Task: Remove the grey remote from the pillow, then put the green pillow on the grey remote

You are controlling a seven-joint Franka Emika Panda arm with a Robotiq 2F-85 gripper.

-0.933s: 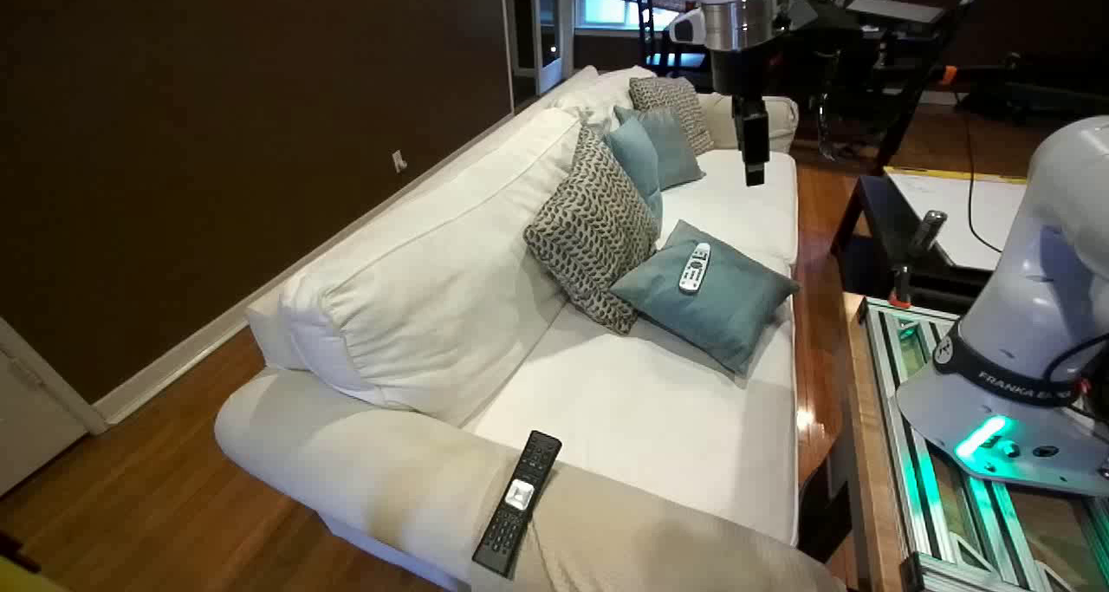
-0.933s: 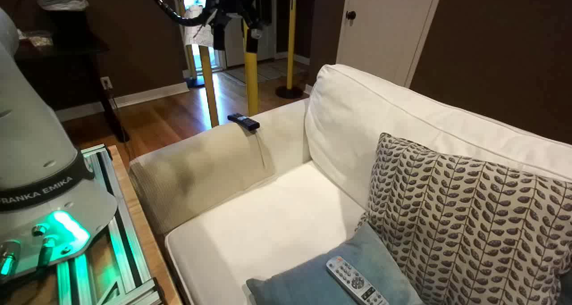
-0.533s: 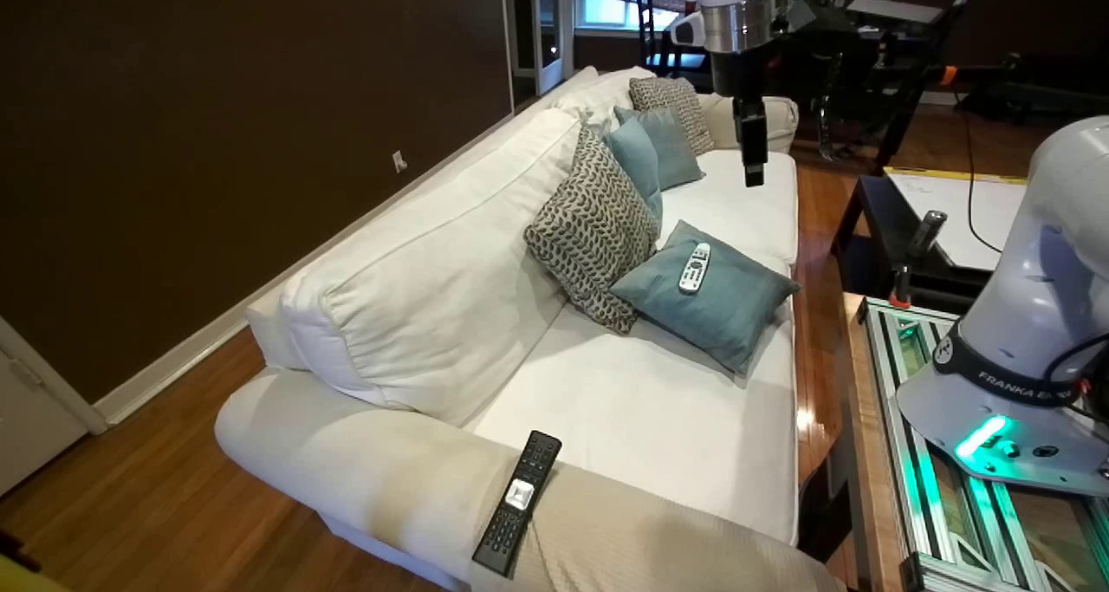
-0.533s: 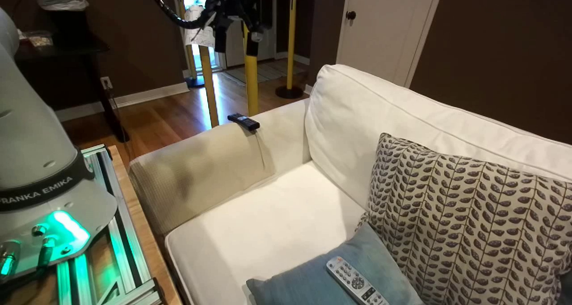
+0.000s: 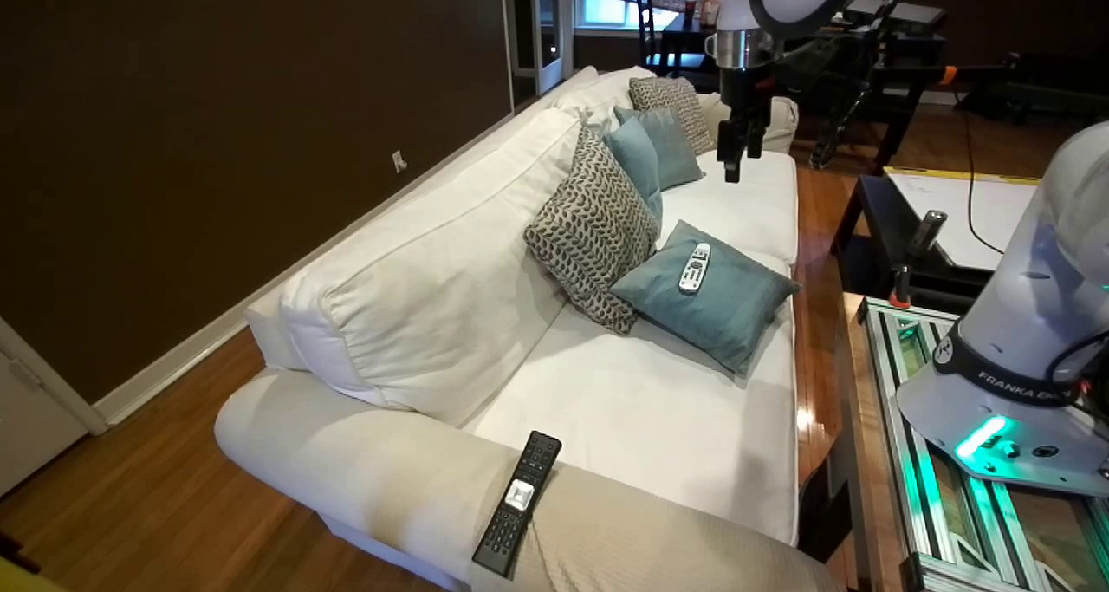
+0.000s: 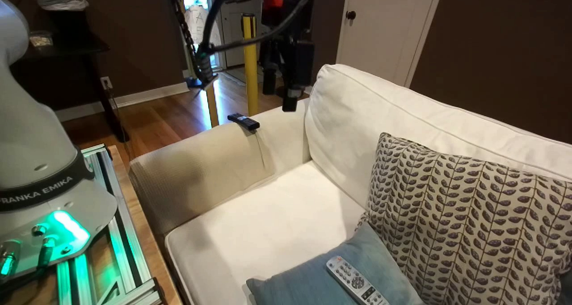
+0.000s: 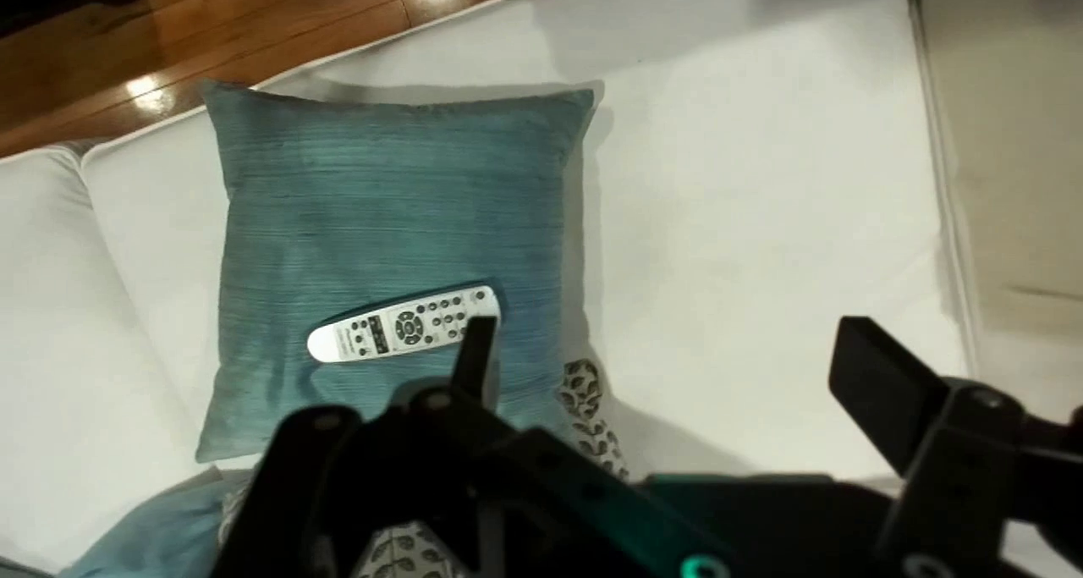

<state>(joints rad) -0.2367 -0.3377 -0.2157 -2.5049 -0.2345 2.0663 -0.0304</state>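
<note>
Grey remote [image 7: 402, 326] lies atop the teal pillow [image 7: 398, 201], long axis slightly aslant to the pillow's floor-side edge, blank end pointing away from the black remote [image 5: 517, 501] seen in both exterior views, outside the wrist view. Turned and nearer the pillow than earlier, the gripper [image 7: 668, 341] spreads its fingers wide, its height hard to judge.
</note>
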